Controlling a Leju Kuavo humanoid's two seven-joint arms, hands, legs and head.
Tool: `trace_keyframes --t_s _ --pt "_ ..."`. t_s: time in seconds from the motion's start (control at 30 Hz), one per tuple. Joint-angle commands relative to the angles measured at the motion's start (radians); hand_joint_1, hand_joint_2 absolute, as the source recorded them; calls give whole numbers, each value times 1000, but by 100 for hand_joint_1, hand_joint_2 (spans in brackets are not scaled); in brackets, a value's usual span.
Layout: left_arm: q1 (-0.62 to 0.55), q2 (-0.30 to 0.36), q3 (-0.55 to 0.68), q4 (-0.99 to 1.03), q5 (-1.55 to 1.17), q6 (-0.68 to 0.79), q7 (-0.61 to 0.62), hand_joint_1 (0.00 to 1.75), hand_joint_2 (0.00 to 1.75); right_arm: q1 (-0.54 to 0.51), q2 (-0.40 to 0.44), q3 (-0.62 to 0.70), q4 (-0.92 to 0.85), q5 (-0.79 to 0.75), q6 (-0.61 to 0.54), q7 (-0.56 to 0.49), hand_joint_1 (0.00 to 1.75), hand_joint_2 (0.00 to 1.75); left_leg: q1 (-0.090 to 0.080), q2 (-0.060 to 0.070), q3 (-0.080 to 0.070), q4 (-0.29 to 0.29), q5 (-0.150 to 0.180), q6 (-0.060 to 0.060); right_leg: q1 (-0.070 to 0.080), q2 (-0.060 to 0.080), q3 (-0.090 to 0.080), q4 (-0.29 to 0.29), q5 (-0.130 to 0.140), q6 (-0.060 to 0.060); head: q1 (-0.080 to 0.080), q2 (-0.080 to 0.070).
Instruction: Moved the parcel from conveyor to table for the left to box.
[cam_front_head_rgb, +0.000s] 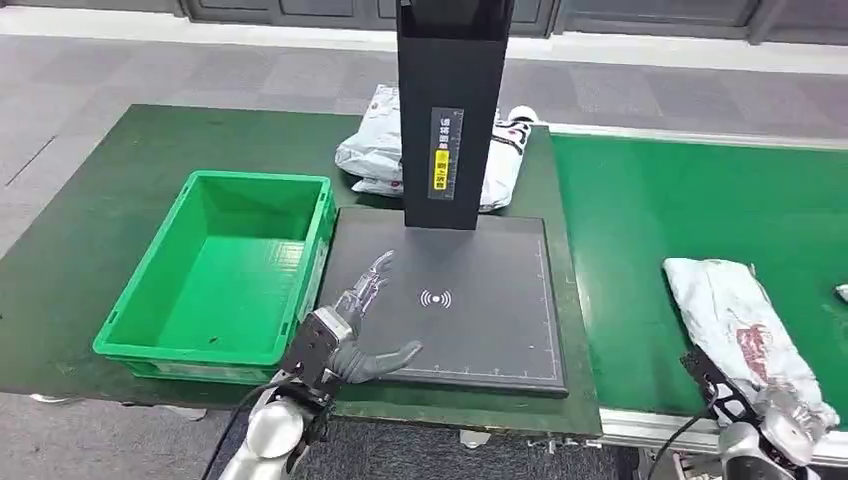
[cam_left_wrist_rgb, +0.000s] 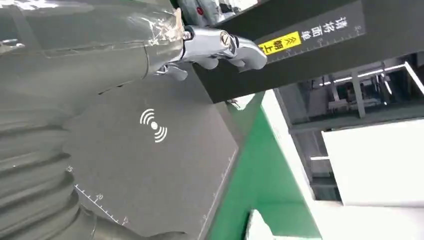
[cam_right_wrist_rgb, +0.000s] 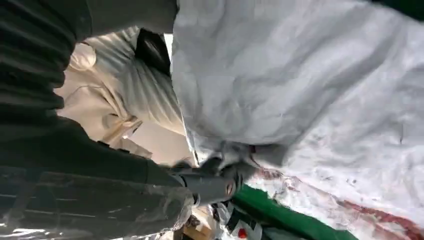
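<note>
A white plastic parcel (cam_front_head_rgb: 745, 330) with red print lies on the green conveyor (cam_front_head_rgb: 640, 230) at the right. My right hand (cam_front_head_rgb: 775, 425) is at its near end, partly covered by the bag. In the right wrist view my right hand (cam_right_wrist_rgb: 210, 180) pinches a fold at the edge of the parcel (cam_right_wrist_rgb: 310, 90). My left hand (cam_front_head_rgb: 355, 320) hovers over the near left corner of the black scan pad (cam_front_head_rgb: 480, 340), fingers spread and holding nothing. The left wrist view shows its fingers (cam_left_wrist_rgb: 220, 45) stretched toward the black post (cam_left_wrist_rgb: 310, 55).
An empty green crate (cam_front_head_rgb: 255, 178) stands on the green table (cam_front_head_rgb: 90, 230) left of the pad. A tall black post (cam_front_head_rgb: 450, 110) rises from the pad's far edge. More white parcels (cam_front_head_rgb: 375, 150) lie behind it. The conveyor's metal edge (cam_front_head_rgb: 650, 425) runs along the front.
</note>
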Motion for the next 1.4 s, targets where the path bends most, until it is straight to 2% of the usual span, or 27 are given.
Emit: trace_keyframes --t_s 0.03,0.2,0.23,0.27,0.3,0.47,0.5,0.53,0.6,0.67,0.77,0.87,1.03,1.2,1.27,1.4 --pt "-27 24 35 37 4 -5 3 0 175 -29 27 44 145 -12 -10 -8 175 175 0 4 -5 0 3 2 0 2 -5 -2 4 1 0 0" --pt "-25 22 40 31 2 -5 4 0 175 -8 50 55 88 -21 -10 -9 175 175 -3 5 -9 -3 6 5 -3 -2 -9 -6 8 2 0 0" --pt "-24 22 41 28 1 -6 5 0 175 -7 55 58 78 -23 -6 -7 175 175 -3 5 -3 -1 3 5 -3 -2 -3 -4 7 2 0 0" --pt "-25 23 42 28 0 -6 5 0 175 -9 58 59 77 -23 -5 -7 175 175 -4 2 -4 -3 4 5 -5 -5 -4 -5 8 2 0 0" --pt "-25 23 43 30 0 -6 5 0 175 -10 59 60 77 -24 -4 -6 175 175 -3 1 7 -2 4 7 -3 -6 -1 -5 12 9 0 0" --pt "-30 19 48 40 -6 -11 5 0 175 -26 52 70 117 -33 16 -18 175 175 -3 -3 6 -4 6 5 -3 -8 -2 -4 11 6 0 0" --pt "-30 18 50 43 -8 -14 4 0 175 -28 50 71 129 -46 20 -46 175 175 -2 -2 6 -2 5 5 -2 -8 -2 -4 11 5 0 0" --pt "-31 18 53 46 -9 -15 4 0 175 -30 52 64 135 -82 20 -102 175 175 -3 -2 6 -4 5 4 -3 -8 -3 -4 11 4 0 0" --pt "-28 25 63 46 -13 -12 -4 0 175 -16 71 60 72 -215 78 -297 175 175 -1 -2 6 -3 4 2 -1 -8 -3 -4 9 3 0 0" --pt "-11 28 84 29 -16 -3 -13 0 175 16 95 88 -89 -357 122 -372 175 175 -1 -1 5 -3 3 2 -1 -7 -3 -4 9 2 0 0" --pt "18 24 107 -4 -30 8 -18 0 175 77 123 140 -401 -583 190 -361 175 175 -2 4 -3 -4 2 -1 -2 -2 -6 -2 9 1 0 0" --pt "30 18 112 -14 -41 22 -16 0 175 98 137 168 -605 -738 157 -312 175 175 -3 4 -5 -3 0 -2 -3 -2 -9 1 7 0 0 0" --pt "22 17 87 0 -43 66 -15 0 175 109 180 208 -842 -876 -73 -312 175 175 -8 -3 -4 -3 5 -1 -8 -10 -18 7 6 0 0 0" --pt "29 16 77 -10 -40 71 -14 0 175 145 190 219 -924 -940 -177 -321 175 175 -7 -10 -5 -4 6 -1 -7 -16 -17 7 5 -1 0 0" --pt "32 12 70 -9 -40 70 -13 0 175 179 188 231 -958 -954 -273 -342 175 175 -7 -11 -6 -4 7 -1 -7 -17 -18 7 5 -1 0 0" --pt "31 10 67 -8 -40 71 -15 0 175 194 184 236 -972 -960 -279 -339 175 175 -7 -13 -5 -4 7 -1 -7 -19 -17 6 4 0 0 0"
